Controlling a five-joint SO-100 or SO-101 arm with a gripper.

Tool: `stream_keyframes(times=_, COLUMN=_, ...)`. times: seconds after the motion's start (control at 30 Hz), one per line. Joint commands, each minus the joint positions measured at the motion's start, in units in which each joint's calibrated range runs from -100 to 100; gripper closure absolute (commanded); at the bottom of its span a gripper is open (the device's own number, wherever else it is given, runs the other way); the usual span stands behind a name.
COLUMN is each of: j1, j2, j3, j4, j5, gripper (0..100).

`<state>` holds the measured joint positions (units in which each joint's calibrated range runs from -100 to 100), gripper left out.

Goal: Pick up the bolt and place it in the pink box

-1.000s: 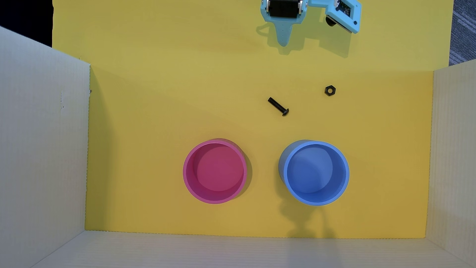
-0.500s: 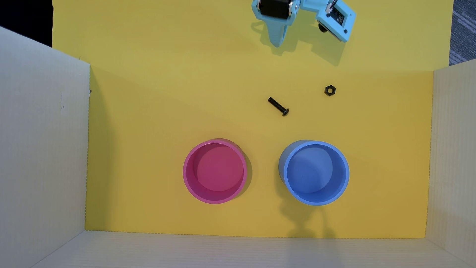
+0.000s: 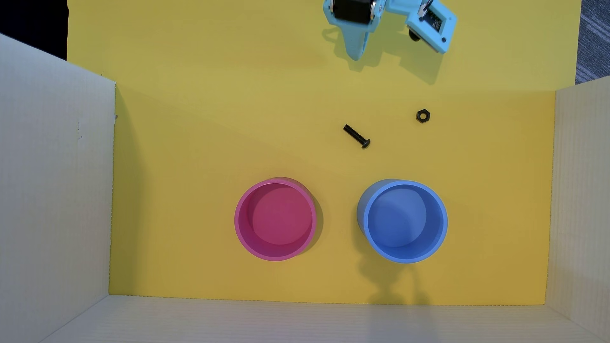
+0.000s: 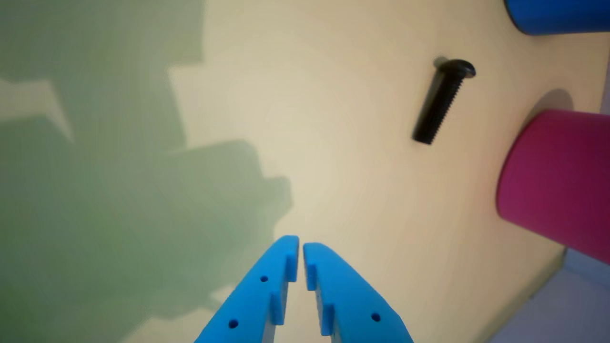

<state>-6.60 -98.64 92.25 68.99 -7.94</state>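
Claw nearly closed and empty, well apart from the bolt, which lies flat on the yellow bench between claw and pink box. Jaws should be opened and set across the shank; the nut is to be avoided. Height above the bench is probably small, though poorly shown.

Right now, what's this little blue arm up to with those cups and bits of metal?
The light blue two-finger gripper hangs nearly shut and empty at the far edge of the yellow mat. The small black threaded bolt lies untouched on the mat, with a small black hexagonal nut nearby. The round pink plastic cup, where the bolt belongs, sits empty beside an empty round blue plastic cup.
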Motion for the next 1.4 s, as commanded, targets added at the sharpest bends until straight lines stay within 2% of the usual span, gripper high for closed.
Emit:
stream_keyframes(times=0.0, j1=0.1, j2=-0.2, j3=-11.2, j4=-2.6, j5=0.0, gripper=99)
stream_keyframes(times=0.17, j1=-0.7, j2=0.2, j3=-22.8, j4=-9.2, j5=0.0, gripper=98)
stream_keyframes(times=0.37, j1=-1.6, j2=4.1, j3=-28.8, j4=-7.5, j5=-0.3, gripper=98)
stream_keyframes(times=0.57, j1=-4.5, j2=22.6, j3=-40.1, j4=-4.5, j5=-0.5, gripper=98)
stream_keyframes(times=0.77, j1=-4.3, j2=44.9, j3=-53.8, j4=-1.3, j5=-5.1, gripper=98)
stream_keyframes(times=0.9, j1=-4.5, j2=56.5, j3=-59.7, j4=1.8, j5=-6.2, gripper=98)
stream_keyframes(times=1.37, j1=-4.1, j2=77.9, j3=-62.6, j4=1.3, j5=-5.7, gripper=98)
